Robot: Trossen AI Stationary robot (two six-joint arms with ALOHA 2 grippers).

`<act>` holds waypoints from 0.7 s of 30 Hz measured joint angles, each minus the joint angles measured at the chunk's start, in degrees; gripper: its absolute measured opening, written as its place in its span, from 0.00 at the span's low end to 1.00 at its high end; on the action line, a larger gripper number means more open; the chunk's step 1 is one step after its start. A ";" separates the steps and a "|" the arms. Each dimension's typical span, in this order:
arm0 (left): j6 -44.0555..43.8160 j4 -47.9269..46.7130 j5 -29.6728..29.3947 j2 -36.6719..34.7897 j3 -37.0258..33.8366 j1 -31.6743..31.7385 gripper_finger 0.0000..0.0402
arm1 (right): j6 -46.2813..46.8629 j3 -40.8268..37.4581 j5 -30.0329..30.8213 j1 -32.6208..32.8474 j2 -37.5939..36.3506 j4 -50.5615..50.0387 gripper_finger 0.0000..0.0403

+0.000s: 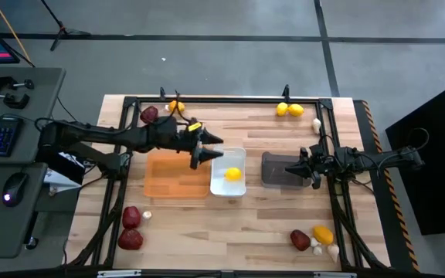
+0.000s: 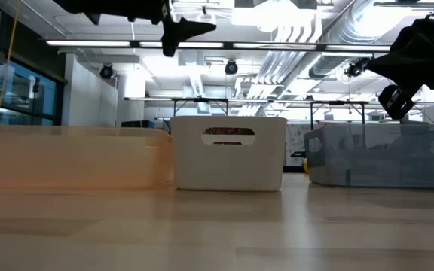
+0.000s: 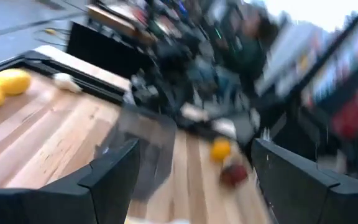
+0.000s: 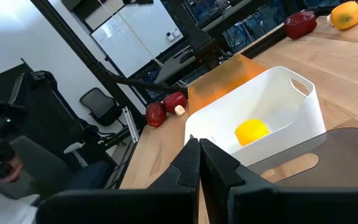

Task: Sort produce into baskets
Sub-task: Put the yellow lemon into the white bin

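My left gripper (image 1: 205, 152) hangs open and empty above the far left corner of the white bin (image 1: 228, 185); its fingers stand wide apart in the left wrist view (image 3: 194, 177). One yellow lemon (image 1: 232, 174) lies in the white bin and also shows in the right wrist view (image 4: 252, 131). My right gripper (image 1: 293, 169) is shut and empty above the dark grey bin (image 1: 273, 179). The orange tray (image 1: 174, 177) lies against the white bin's left side. In the low view both grippers hang high above the three containers.
Loose produce lies in four groups. Far left: a dark red piece (image 1: 149, 114), an orange-yellow fruit and a garlic bulb. Far right: two lemons (image 1: 288, 110) and a garlic bulb (image 1: 316, 123). Near left: two dark red pieces (image 1: 130, 228) and a garlic bulb (image 1: 147, 215). Near right: a dark red piece (image 1: 300, 239), a larger orange-yellow fruit and garlic bulbs (image 1: 332, 249).
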 joint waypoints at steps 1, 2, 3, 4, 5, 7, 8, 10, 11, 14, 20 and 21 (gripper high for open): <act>-2.94 1.88 -1.53 0.00 -0.19 -0.07 0.73 | 0.00 0.00 0.00 -0.01 0.00 0.01 0.00; -5.33 3.54 -3.06 -0.02 -0.18 -0.26 0.73 | -0.01 0.00 0.03 -0.01 0.00 0.03 0.00; -7.05 4.77 -4.50 -0.07 -0.15 -0.48 0.73 | -0.11 0.00 0.80 0.00 0.01 0.25 0.00; -8.12 5.71 -6.02 -0.11 -0.15 -0.74 0.73 | -0.32 0.00 2.81 0.01 0.07 1.13 0.00; -8.53 6.29 -7.58 -0.10 -0.15 -1.02 0.73 | 1.49 0.00 5.00 0.01 0.09 2.67 0.00; -8.62 6.43 -10.86 -0.04 -0.15 -1.40 0.73 | 9.62 0.00 9.32 -0.01 0.07 8.89 0.00; -8.63 6.44 -12.46 -0.04 -0.15 -1.51 0.73 | 13.76 0.00 12.83 0.01 0.10 12.26 0.00; -8.73 6.64 -14.92 -0.04 -0.15 -1.37 0.73 | 18.11 0.00 18.86 -0.01 0.45 19.28 0.00; -8.71 7.01 -15.68 -0.04 -0.15 -1.02 0.73 | 17.45 0.00 19.96 -0.05 0.81 23.92 0.00; -8.30 9.65 -16.50 -0.02 -0.15 0.18 0.73 | 8.06 0.37 18.55 -0.02 4.26 46.22 0.00; -8.23 17.07 -16.49 -0.04 -0.13 2.94 0.73 | -17.89 15.38 8.91 -0.02 16.04 54.95 0.00; -8.32 17.85 -16.49 -0.04 -0.11 3.17 0.73 | -19.38 18.68 8.98 -0.02 17.92 50.45 0.00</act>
